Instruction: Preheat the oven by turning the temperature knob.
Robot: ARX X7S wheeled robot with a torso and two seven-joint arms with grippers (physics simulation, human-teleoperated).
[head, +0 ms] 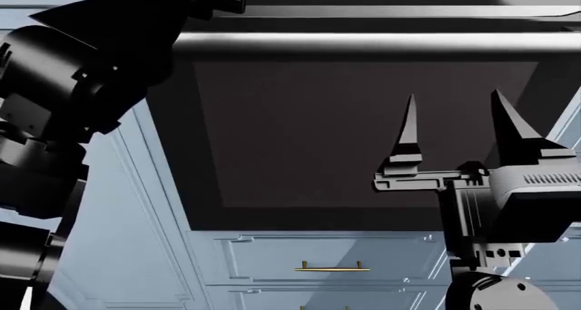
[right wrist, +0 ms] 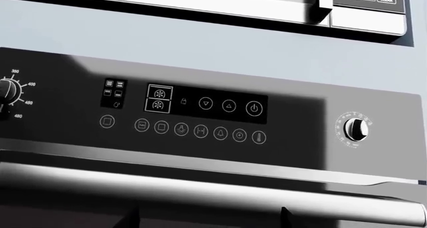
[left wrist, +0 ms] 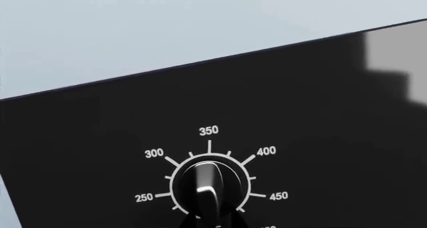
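Closing in w/ the left arm on the black ridged temp knob (left wrist: 209, 188) at the glossy black oven panel's (left wrist: 320, 113) left end, left jaws unseen, can't tell; right gripper (head: 458, 130) wide open, empty; next: grip, twist.

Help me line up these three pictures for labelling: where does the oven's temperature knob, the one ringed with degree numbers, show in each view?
Left wrist view: temperature knob at bottom centre, pointer near 350, close up.
Right wrist view: the same knob cut by the left edge, on the black control panel.
Head view: not visible; only the oven door window and silver bar handle show.
Shared landmark: the 350, 400, 450 dial numbers in both wrist views.
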